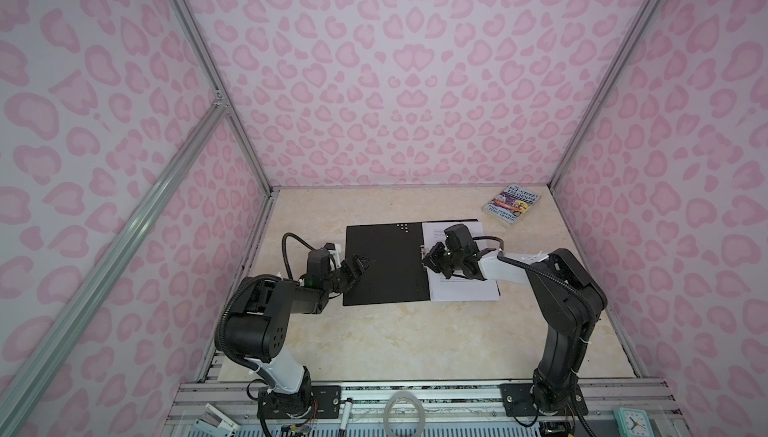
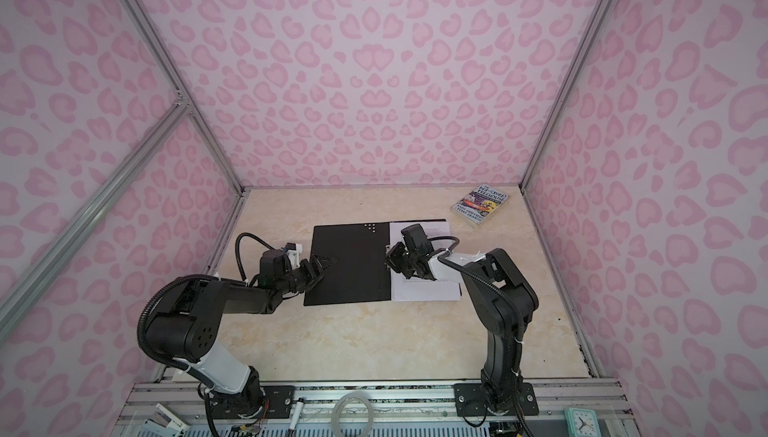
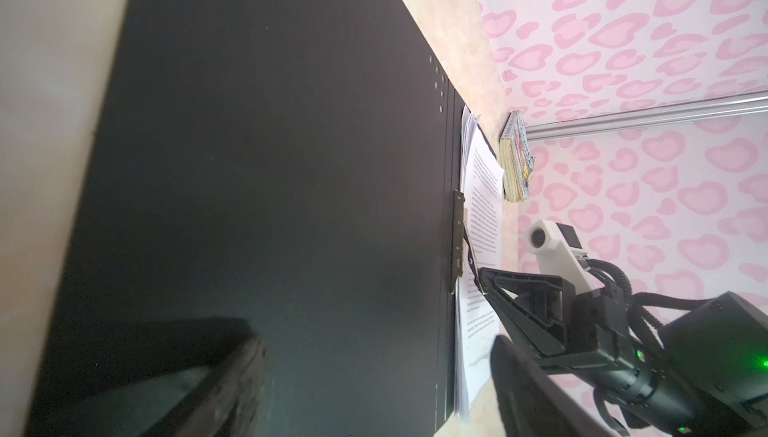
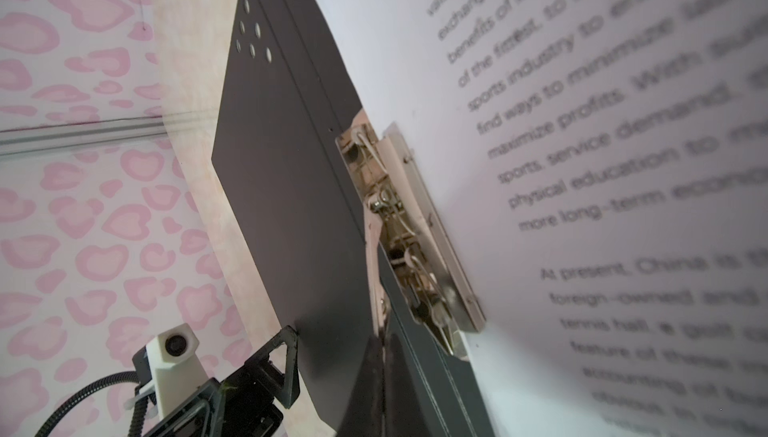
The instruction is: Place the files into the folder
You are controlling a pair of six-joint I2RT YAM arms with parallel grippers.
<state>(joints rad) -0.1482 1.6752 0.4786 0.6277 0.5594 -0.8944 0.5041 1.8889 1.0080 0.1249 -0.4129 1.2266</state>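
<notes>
left claw (image 1: 360,267): spread, over outer edge of thin black open folder (image 1: 386,264)
right claw (image 1: 428,259): pressed together at metal spine clip (image 4: 409,223)
white printed paper files (image 1: 461,291): stacked in folder, beneath right claw

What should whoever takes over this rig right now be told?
Left tool: open, over the bare cover of the open folder.
Right tool: shut on the clip lever at the spine.
Files: stacked on the folder's other half, edge by the spine.
Done: files laid in.
Left: clamp them if not yet clamped, which I cannot tell, then probably shut the folder.
</notes>
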